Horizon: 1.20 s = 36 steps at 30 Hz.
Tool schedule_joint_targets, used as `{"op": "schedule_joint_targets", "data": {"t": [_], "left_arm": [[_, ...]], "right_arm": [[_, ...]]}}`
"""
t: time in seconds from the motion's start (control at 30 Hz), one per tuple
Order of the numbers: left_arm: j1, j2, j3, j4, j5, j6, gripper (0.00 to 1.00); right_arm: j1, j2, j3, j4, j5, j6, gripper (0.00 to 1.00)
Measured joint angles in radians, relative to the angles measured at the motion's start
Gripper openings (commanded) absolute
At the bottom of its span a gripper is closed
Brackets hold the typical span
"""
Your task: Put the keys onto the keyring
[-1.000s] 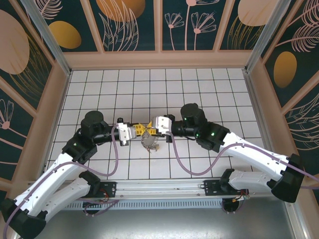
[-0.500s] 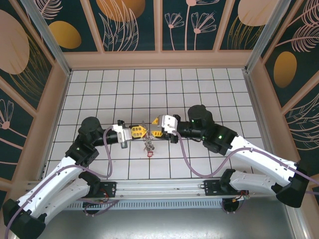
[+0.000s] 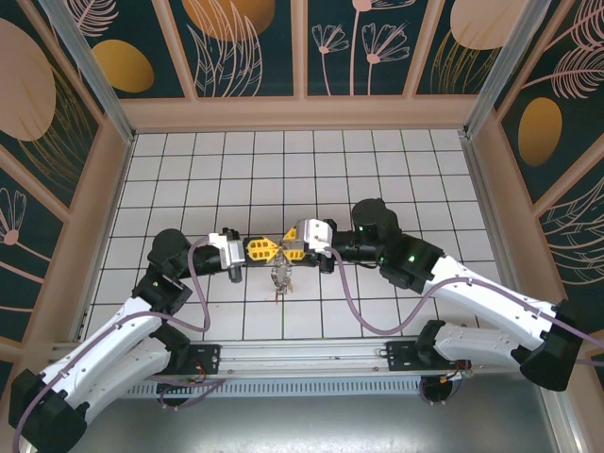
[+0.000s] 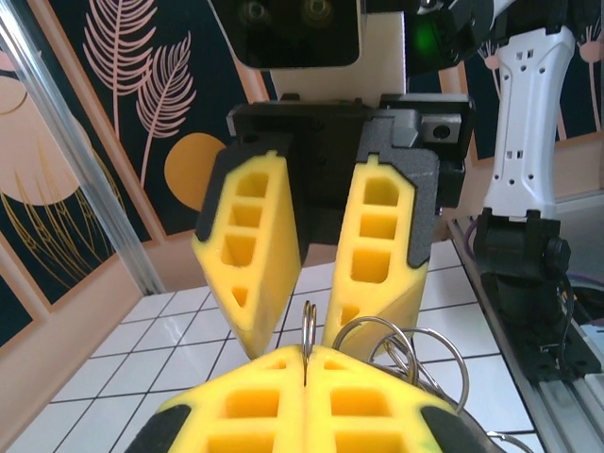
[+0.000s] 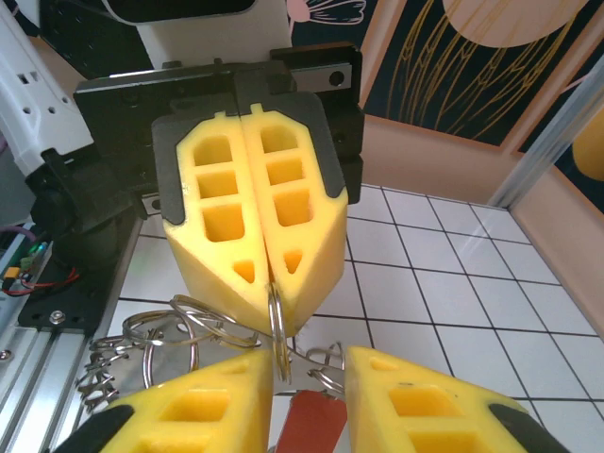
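Right wrist view, near→far: R gripper (image 5: 307,377) fingers spread, straddling keyring (image 5: 277,349) w/o touching it; red key tag (image 5: 307,425) low btwn them. Beyond, L gripper (image 5: 274,307) fingers pressed together, pinching keyring edge-on. Top view: keys (image 3: 281,278) hang just below both tips, mid-table.

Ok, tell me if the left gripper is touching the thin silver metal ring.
Touching. The left wrist view shows the silver ring pinched edge-on in the shut left gripper.
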Motion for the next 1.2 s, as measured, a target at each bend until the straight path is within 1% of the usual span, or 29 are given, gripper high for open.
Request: {"op": "schedule_joint_targets", "data": {"t": [0.03,0.1,0.13,0.17,0.2,0.23,0.3,0.37,0.43,0.53,0.63,0.8,0.97,1.07,1.1,1.13,1.2], "left_arm": [[0.0,0.002,-0.003,0.011,0.0,-0.009,0.0],[0.0,0.006,-0.012,0.039,-0.006,-0.026,0.0],[0.001,0.006,-0.018,0.05,-0.008,-0.035,0.0],[0.002,0.005,-0.022,0.055,-0.011,-0.041,0.07],[0.002,0.004,-0.023,0.052,-0.017,-0.043,0.33],[0.002,0.002,-0.024,0.041,-0.027,-0.036,0.42],[0.002,-0.012,-0.008,-0.034,-0.071,0.011,0.46],[0.003,-0.029,0.031,-0.153,-0.114,0.082,0.45],[0.0,-0.042,0.086,-0.287,-0.157,0.171,0.41],[0.0,-0.04,0.15,-0.435,-0.196,0.269,0.36],[0.0,-0.014,0.194,-0.542,-0.218,0.328,0.36],[0.0,0.048,0.224,-0.614,-0.229,0.363,0.35],[0.0,0.104,0.251,-0.642,-0.224,0.371,0.3],[0.0,0.119,0.271,-0.643,-0.21,0.371,0.24],[0.0,0.119,0.275,-0.642,-0.207,0.37,0.2],[0.0,0.119,0.278,-0.642,-0.204,0.368,0.17],[0.0,0.119,0.28,-0.643,-0.192,0.37,0.17]], "right_arm": [[0.0,0.004,0.0,0.004,-0.005,0.002,0.15],[0.0,0.01,0.0,0.007,-0.017,0.007,0.03],[0.0,0.011,0.0,0.005,-0.021,0.007,0.0],[-0.001,0.013,0.0,0.005,-0.023,0.003,0.0],[-0.002,0.015,0.002,-0.002,-0.023,-0.004,0.0],[-0.002,0.02,0.009,-0.016,-0.02,-0.01,0.0],[-0.001,0.033,0.026,-0.058,-0.016,-0.019,0.0],[0.0,0.048,0.049,-0.112,0.004,-0.038,0.0],[0.0,0.07,0.089,-0.182,0.034,-0.06,0.0],[0.001,0.108,0.166,-0.283,0.08,-0.1,0.0],[0.008,0.142,0.239,-0.366,0.132,-0.142,0.0],[0.027,0.202,0.322,-0.461,0.203,-0.179,0.0],[0.031,0.235,0.336,-0.503,0.227,-0.194,0.0],[0.035,0.238,0.336,-0.511,0.234,-0.194,0.0],[0.036,0.238,0.336,-0.511,0.237,-0.194,0.0],[0.036,0.238,0.336,-0.511,0.237,-0.194,0.0],[0.037,0.238,0.336,-0.51,0.236,-0.193,0.0]]}}
